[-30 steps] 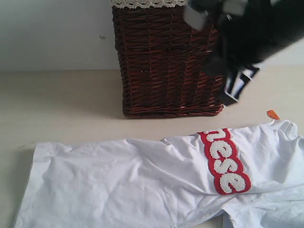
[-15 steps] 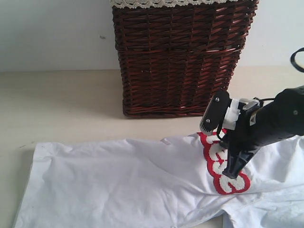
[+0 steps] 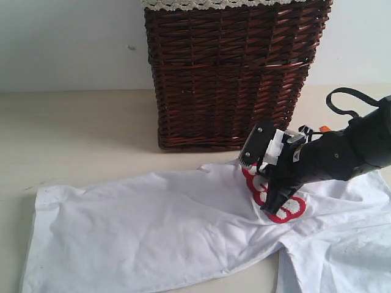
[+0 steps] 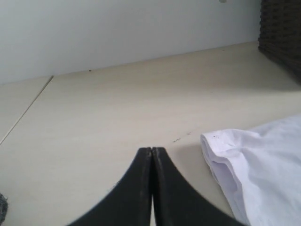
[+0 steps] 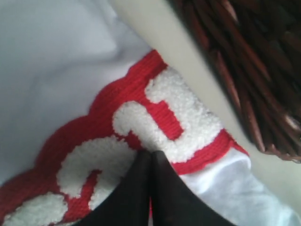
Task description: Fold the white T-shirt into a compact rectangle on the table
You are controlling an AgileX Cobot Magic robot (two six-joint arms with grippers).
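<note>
Right hand [image 3: 272,207] is pressing its clenched tips onto the red patch [image 3: 292,209] of the white T-shirt [image 3: 153,226], just in front of the dark wicker basket [image 3: 226,79], in the exterior view. The shirt is lying spread and wrinkled on the beige surface [image 3: 79,134], reaching well past the basket's left side. In the left wrist view, the left hand [image 4: 152,153] is hanging clenched and empty above the surface, with the shirt's rolled edge lying between it and the basket. In the right wrist view, the closed fingertips [image 5: 138,188] are resting on the fuzzy white lettering [image 5: 188,122], with the basket's foot just beside the patch.
</note>
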